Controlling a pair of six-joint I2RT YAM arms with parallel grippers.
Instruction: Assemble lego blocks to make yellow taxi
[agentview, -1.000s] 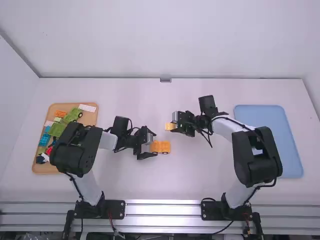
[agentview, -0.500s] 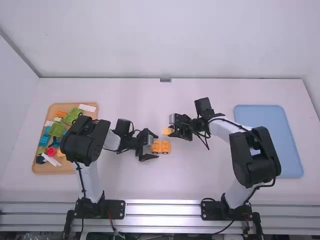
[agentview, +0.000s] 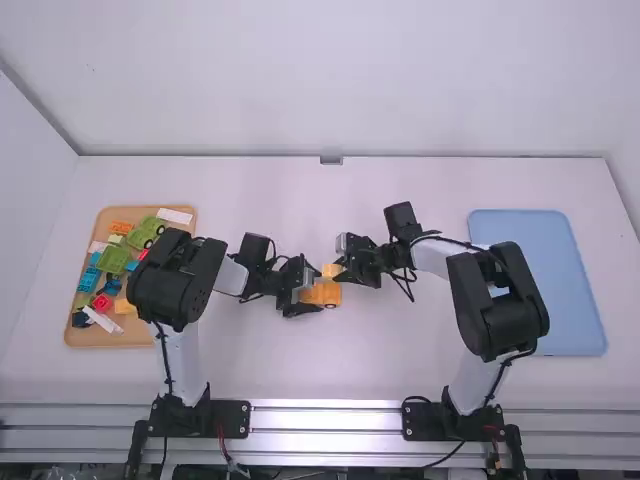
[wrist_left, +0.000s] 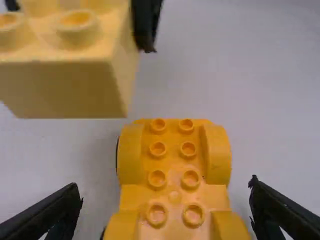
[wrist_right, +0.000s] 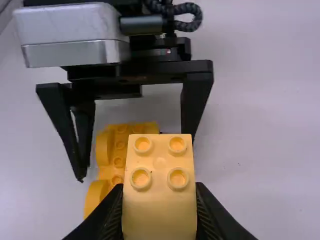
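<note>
Right end effector (agentview: 340, 272) clamped on pale yellow studded block (wrist_right: 160, 212), held above bench (agentview: 400, 350), near the chassis. Left end effector (agentview: 314, 289) wide, fingers either side of orange-yellow chassis (wrist_left: 173, 170), gaps visible; chassis sits studs up on bench.

From my end it's plain pale walls (agentview: 340, 80) around a white surface (agentview: 400, 370), lit pretty evenly.

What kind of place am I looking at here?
Probably a robotics lab or test station: two arms are bolted along a metal rail, a plain white table sits between bare walls, and toy bricks wait in a tray.
</note>
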